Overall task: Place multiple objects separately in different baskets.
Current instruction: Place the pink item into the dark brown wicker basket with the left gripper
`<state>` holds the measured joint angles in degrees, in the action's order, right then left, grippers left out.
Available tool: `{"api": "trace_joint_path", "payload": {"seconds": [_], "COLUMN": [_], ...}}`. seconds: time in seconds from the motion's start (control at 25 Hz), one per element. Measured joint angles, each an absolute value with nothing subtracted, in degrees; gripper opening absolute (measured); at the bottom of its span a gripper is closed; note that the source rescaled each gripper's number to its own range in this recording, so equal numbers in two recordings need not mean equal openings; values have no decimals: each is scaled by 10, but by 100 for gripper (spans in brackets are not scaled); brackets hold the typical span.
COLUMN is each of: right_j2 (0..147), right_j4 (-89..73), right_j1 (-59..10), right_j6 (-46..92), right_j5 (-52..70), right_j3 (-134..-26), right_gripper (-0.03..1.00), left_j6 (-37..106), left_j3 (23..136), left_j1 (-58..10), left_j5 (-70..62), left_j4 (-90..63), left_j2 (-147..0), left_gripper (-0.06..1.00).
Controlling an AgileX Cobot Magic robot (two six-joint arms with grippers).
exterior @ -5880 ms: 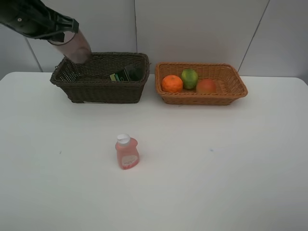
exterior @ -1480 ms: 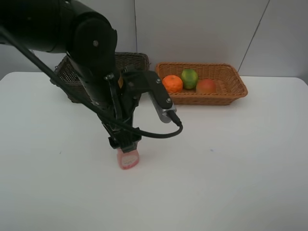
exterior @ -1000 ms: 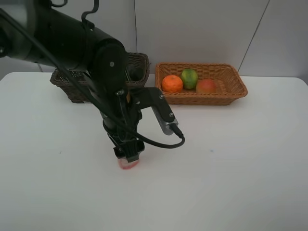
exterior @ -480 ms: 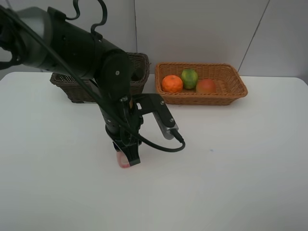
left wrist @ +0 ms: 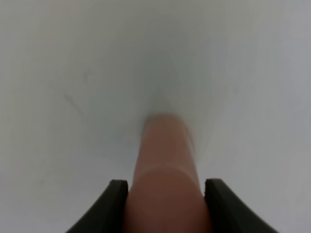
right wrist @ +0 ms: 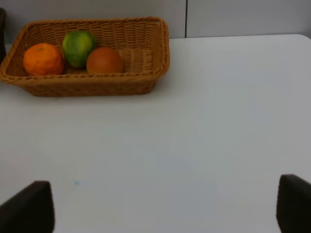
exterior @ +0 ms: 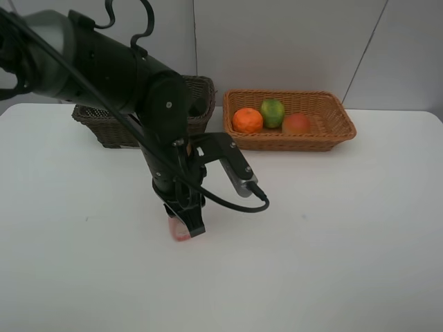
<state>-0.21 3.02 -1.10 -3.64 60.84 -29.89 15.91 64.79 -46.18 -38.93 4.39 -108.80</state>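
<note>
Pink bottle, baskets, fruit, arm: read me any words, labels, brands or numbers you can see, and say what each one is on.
No text can be read in any view.
Pink bottle: mostly hidden by the left claw; close up in the left wrist view it is a blur, no label legible.
Orange-tan basket, dark brown basket and the fruit: no markings.
Black arm: no readable print.

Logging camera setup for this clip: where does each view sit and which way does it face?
Exterior high: above the table's front, facing the wall; left arm over pink bottle.
Left wrist: looks down between its fingers at that bottle.
Right wrist: low, facing the tan basket; finger tips at the corners.
Shared: the basket shows in exterior too.
</note>
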Motion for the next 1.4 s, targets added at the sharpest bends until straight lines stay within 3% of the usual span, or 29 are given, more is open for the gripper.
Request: {"api": "trace_joint_path", "payload": {"seconds": [0.52, 1.04, 1.4], "right_j2": [-2, -2, -2], "right_j4": [30, 30, 30], "right_j1": [-11, -11, -11], "right_j6": [-36, -36, -36], "right_j5": [608, 608, 608], "right_j3": [-299, -299, -299], "right_gripper": [98, 98, 98], "left_j6": [91, -98, -194], "left_j3": [648, 719, 734], "left_j1": [-452, -287, -198], "left_j5": [-384, -375, -245], "left_j4": [43, 90, 150], "left_j2": [-1016, -932, -964], "left_gripper": [41, 41, 41]}}
